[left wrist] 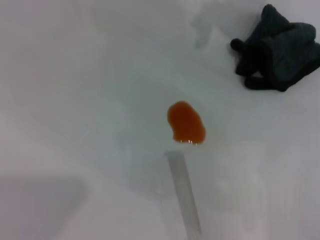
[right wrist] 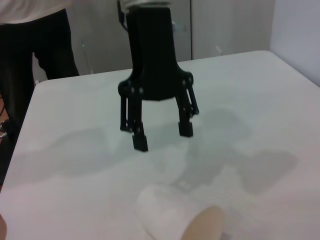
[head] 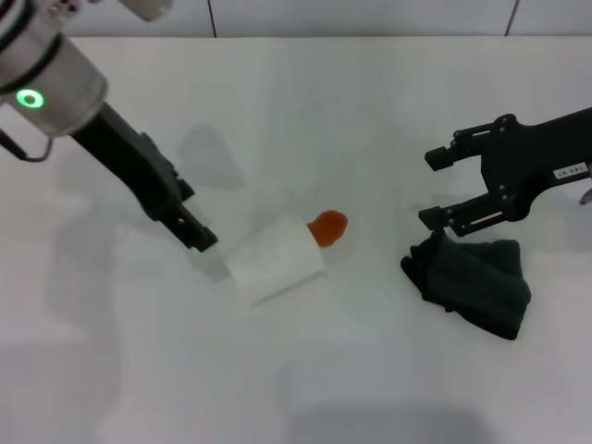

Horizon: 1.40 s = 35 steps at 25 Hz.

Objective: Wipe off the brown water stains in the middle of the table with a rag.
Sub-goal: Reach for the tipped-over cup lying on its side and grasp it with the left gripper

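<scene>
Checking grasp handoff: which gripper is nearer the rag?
Right. The right gripper hangs open just above the rag. The left gripper is across the table, beyond the tipped cup.

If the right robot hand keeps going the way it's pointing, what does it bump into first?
Probably nothing soon. The right gripper, open above the rag, points toward bare table; the stain and tipped cup lie nearer. Depth is unclear.

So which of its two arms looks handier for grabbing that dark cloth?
Probably the right. The right gripper hangs open just above the rag, which lies beside the brown water stains. The left gripper, also open, sits across the table by the tipped white cup.
</scene>
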{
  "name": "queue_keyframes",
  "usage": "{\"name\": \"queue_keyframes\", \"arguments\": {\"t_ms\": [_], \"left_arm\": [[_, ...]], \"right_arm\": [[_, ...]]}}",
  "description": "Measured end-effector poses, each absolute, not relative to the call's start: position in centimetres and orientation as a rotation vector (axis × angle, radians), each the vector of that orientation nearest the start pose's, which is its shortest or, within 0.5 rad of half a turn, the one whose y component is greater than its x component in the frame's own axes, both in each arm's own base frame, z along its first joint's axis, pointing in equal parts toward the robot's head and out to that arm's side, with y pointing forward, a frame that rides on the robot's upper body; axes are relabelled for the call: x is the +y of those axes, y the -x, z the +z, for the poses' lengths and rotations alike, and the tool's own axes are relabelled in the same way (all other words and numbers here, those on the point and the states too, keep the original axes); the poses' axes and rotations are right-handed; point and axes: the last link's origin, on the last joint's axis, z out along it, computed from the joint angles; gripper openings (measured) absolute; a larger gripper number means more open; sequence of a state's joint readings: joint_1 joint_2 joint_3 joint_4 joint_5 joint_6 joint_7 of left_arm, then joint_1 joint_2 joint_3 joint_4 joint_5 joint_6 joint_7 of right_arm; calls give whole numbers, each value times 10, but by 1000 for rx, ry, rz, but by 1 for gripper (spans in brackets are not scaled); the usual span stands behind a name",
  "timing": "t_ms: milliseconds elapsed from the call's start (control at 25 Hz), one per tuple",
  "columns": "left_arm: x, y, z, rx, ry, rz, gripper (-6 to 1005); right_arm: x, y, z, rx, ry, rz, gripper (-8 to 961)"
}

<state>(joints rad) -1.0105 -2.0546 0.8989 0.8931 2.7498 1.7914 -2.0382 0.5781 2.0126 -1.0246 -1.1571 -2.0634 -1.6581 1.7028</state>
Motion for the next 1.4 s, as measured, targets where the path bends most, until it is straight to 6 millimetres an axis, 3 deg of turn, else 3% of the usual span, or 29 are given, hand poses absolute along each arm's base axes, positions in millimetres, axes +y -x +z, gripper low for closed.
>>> {"name": "queue_keyframes", "arguments": {"t_ms": [360,680,1400], "left_arm": [[387,147,-15,-595,3026,635,822],[390,141,-27,-586,3044,600,818],[388,153,-52,-620,3039,600,808]], "right_arm": [[356,-181,43,217,2959,229,796],[358,-179,43,205,2951,226,796],[358,-171,33,151,2980,187,796]]}}
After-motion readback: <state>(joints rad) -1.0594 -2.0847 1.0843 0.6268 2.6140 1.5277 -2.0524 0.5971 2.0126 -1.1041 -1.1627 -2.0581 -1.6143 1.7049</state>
